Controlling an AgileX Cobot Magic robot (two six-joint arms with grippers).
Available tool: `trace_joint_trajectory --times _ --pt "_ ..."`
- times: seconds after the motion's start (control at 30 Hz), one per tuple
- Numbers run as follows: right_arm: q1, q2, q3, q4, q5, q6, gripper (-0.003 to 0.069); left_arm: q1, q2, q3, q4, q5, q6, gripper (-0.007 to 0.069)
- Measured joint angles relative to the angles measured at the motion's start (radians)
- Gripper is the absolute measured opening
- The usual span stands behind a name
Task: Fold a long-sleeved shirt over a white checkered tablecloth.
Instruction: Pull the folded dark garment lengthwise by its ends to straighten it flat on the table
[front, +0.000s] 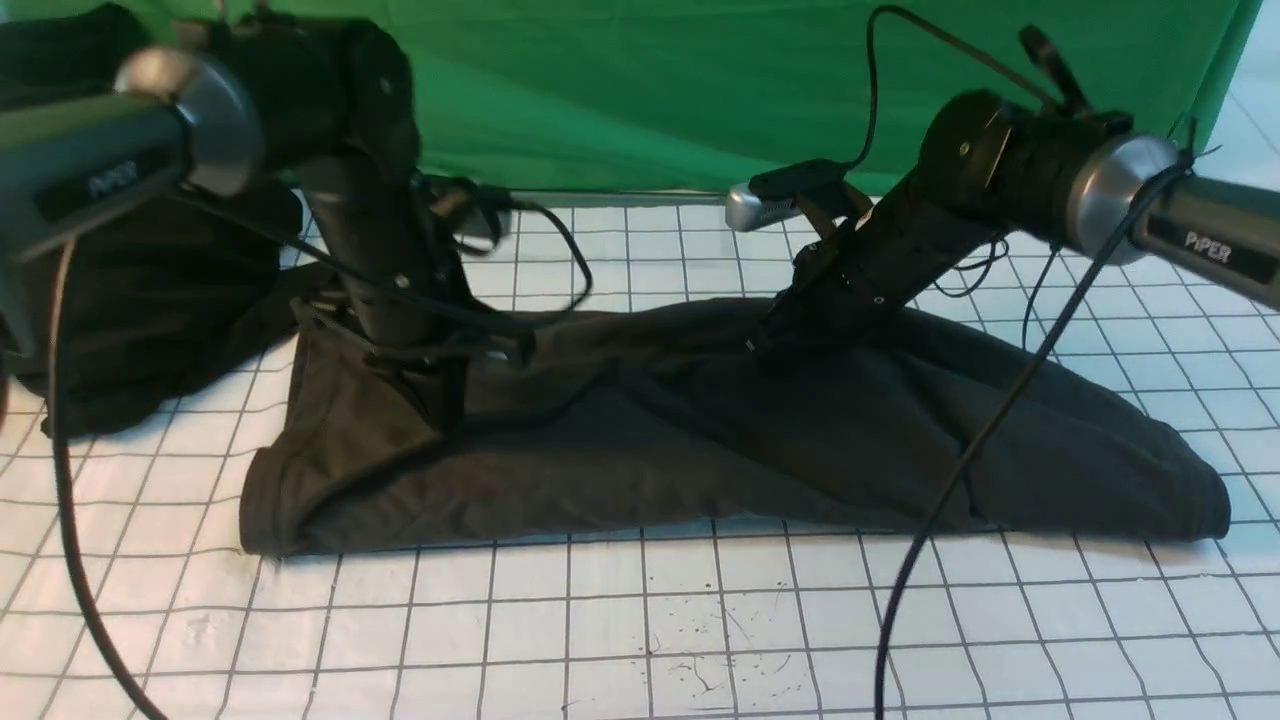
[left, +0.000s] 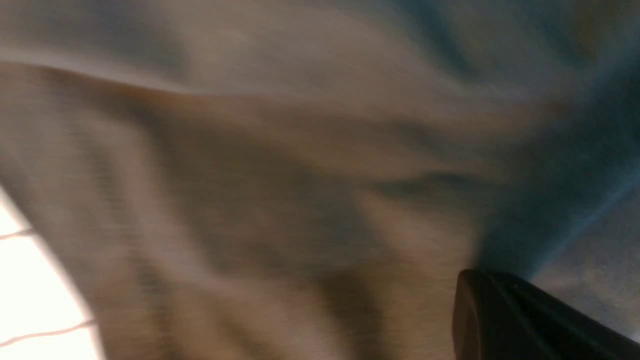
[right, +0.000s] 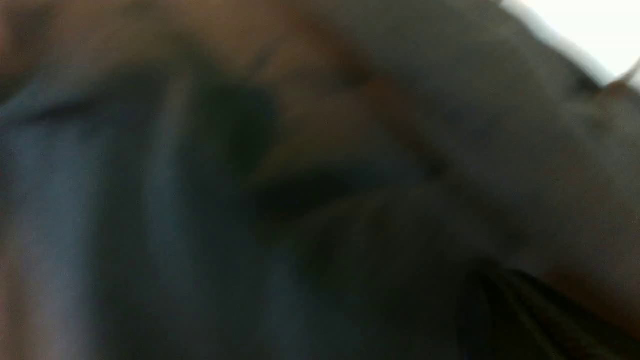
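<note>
The long-sleeved shirt (front: 700, 440) is a dark charcoal band lying across the white checkered tablecloth (front: 640, 620), with its near edge flat on the cloth. Its far edge runs fairly smoothly. My left gripper (front: 432, 362) is shut at the shirt near its left end and my right gripper (front: 768, 335) is shut near its middle. In the left wrist view, blurred shirt fabric (left: 250, 175) fills the picture beside one dark finger (left: 500, 315), and the tablecloth (left: 30, 280) shows at a corner. The right wrist view is dim: shirt folds (right: 350, 150) and a dark finger (right: 520, 315).
A black heap of plain cloth (front: 150, 300) sits at the far left, touching the shirt's left end. A green cloth (front: 650, 90) hangs behind the table. A black cable (front: 960, 470) from the right arm drapes over the shirt; another (front: 70, 520) hangs at the left.
</note>
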Motion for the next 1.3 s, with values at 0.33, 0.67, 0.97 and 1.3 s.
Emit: trace_joint_trajectory --times 0.33,0.67,0.97,1.3 --pt "-0.107 0.027 -0.103 -0.011 -0.062 0.056 0.0009 -0.033 -0.035 0.01 0.007 0.028 -0.029 -0.0006" --pt "-0.378 -0.212 -0.122 -0.155 0.425 0.105 0.0009 -0.05 -0.12 0.019 0.007 0.027 -0.029 -0.0006" --pt "-0.555 -0.262 0.168 -0.196 0.376 0.161 0.0198 -0.052 -0.119 0.227 0.026 -0.1 -0.029 -0.0006" --pt "-0.528 -0.177 0.231 -0.164 0.262 0.168 0.0419 -0.052 -0.119 0.288 0.109 -0.188 -0.029 -0.0006"
